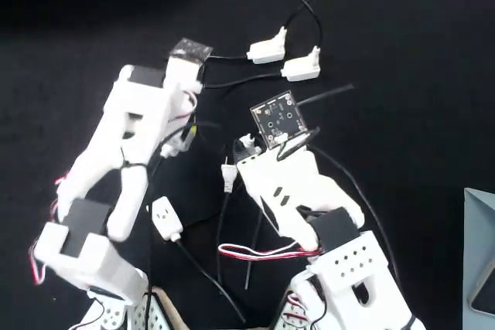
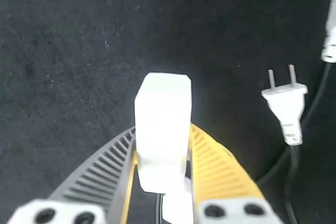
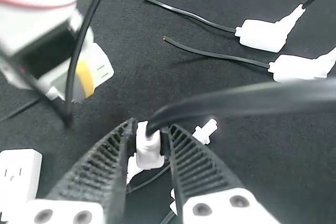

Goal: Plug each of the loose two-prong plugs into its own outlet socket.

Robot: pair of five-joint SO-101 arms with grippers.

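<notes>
L gripper (image 1: 188, 135), left of centre in high view, was clamped on white socket block (image 2: 163, 103). R gripper (image 1: 246, 147), at centre, gripped white plug (image 3: 148, 150) w/ black cable. Loose two-prong plug (image 2: 283, 100) lay near L gripper, not touching.

Both the left arm (image 1: 124, 144) and the right arm (image 1: 302, 191) are white plastic shells with black servo blocks. The left gripper (image 2: 163, 132) has one grey and one yellow ribbed finger; the right gripper (image 3: 151, 127) has black ones. Red-and-white wires (image 1: 259, 253) loop at the right arm's six o'clock end.
</notes>
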